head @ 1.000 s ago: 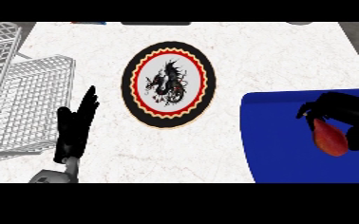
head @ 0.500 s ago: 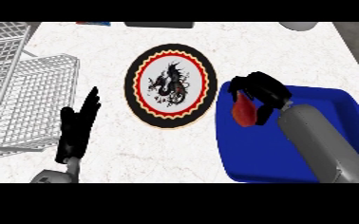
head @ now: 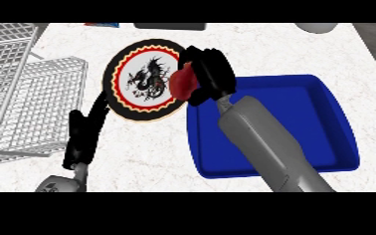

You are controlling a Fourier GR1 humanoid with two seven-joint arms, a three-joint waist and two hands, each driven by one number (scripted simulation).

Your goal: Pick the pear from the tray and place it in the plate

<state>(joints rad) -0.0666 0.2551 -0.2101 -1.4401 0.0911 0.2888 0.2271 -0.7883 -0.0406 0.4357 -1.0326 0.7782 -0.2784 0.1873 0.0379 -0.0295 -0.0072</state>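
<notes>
The reddish pear (head: 183, 81) is held in the curled fingers of the black right hand (head: 207, 79), which is clamped round it, so that only its left side shows beyond the fingers. The pear is carried over the right rim of the round plate with the red and black border and dragon motif (head: 144, 79), and the plate's middle lies just to the left of the hand; a short move leftward, it is judged, is all that the release calls for. The pear's long axis appears roughly upright in the view, though much of it is hidden by the fingers. The blue rectangular tray (head: 308, 124) lies to the right of the plate on the white marbled desk (head: 147, 149) and holds nothing that can be seen; part of it is covered by the grey right forearm. Nothing lies on the plate yet. The left hand (head: 82, 134) is rested at the lower left, fingers straight and together, beside a grey wire rack (head: 40, 104); it is farther from the pear than the right hand.
</notes>
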